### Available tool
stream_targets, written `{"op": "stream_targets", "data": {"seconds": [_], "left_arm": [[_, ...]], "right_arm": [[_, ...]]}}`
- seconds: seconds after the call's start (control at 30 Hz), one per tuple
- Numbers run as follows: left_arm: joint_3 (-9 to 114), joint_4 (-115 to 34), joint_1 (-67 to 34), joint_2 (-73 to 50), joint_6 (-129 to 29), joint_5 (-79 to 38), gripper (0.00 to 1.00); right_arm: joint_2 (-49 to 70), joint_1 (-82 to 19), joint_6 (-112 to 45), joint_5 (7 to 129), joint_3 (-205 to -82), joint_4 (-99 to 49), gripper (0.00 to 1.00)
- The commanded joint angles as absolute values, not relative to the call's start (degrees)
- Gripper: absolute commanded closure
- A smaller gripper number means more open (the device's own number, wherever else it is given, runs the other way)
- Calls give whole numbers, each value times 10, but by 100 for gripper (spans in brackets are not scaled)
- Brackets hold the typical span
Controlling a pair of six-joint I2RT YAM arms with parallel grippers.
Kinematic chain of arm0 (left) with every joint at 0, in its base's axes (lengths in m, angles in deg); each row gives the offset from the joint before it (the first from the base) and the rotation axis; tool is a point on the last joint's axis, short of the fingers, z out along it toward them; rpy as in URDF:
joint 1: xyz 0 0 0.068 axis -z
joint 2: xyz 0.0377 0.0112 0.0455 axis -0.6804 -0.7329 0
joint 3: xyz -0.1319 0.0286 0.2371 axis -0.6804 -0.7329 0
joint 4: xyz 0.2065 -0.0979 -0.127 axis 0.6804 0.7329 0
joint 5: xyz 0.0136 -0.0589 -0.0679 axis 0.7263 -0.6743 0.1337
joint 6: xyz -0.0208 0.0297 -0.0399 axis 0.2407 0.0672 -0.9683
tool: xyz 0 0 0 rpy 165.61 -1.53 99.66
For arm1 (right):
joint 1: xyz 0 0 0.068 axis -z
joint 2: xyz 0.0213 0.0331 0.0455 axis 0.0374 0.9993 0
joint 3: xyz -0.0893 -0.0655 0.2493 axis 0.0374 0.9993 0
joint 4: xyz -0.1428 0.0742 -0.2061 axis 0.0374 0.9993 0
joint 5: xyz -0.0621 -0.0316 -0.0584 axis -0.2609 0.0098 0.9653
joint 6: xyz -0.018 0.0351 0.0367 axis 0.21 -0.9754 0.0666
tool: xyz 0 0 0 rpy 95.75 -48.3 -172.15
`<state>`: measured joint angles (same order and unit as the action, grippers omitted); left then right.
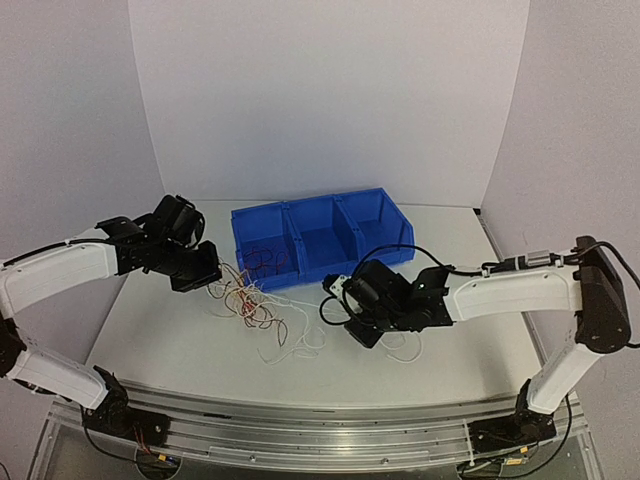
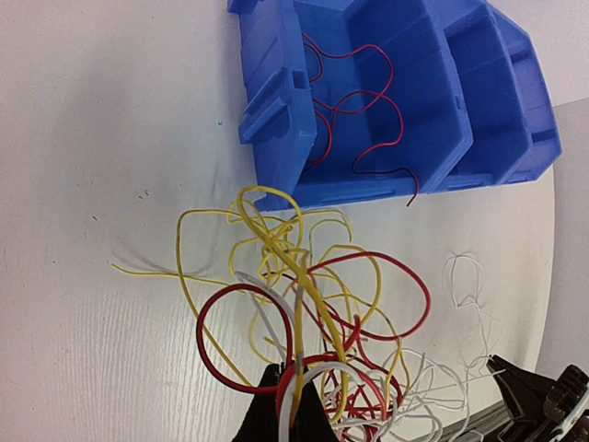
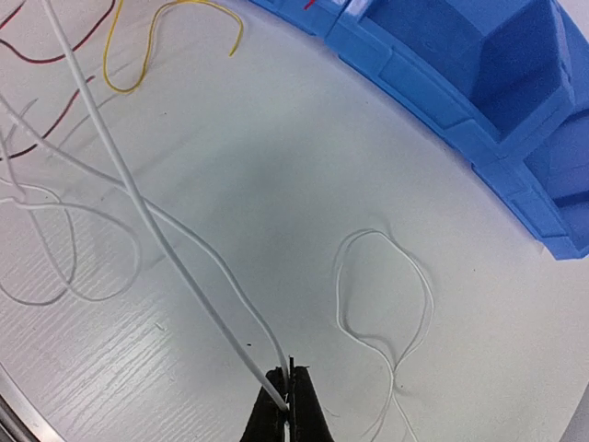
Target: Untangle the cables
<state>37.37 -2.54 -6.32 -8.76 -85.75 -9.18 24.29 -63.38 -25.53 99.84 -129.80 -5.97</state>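
Many thin cables (image 1: 252,305) (white, dark red and yellow) are heaped in a loose tangle on the table (image 1: 170,350), just in front of the blue bin (image 1: 300,272). A few dark red strands are laid in its left end compartment. A bunch of the tangle is pinched in the closed left gripper (image 2: 285,405). A white cable (image 3: 138,204) is clamped in the closed right gripper (image 3: 287,398) — its long axis is drawn out diagonally, away from the jaws and leftward in the right wrist view, toward the tangle.

Even bright overhead light, faint soft shadows, slightly soft focus, curved edges
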Motion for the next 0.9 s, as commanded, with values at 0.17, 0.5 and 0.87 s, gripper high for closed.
{"op": "stream_targets", "data": {"seconds": [0.17, 0.5, 0.87], "left_arm": [[358, -110, -75, -76, -735, -215, 100], [358, -157, -75, -87, -681, -326, 100], [364, -162, -75, -72, -667, -354, 100]], "right_arm": [[228, -630, -236, 751, -1292, 20, 100], [359, -630, -200, 667, -1394, 23, 99], [401, -630, -201, 690, -1450, 7, 81]]}}
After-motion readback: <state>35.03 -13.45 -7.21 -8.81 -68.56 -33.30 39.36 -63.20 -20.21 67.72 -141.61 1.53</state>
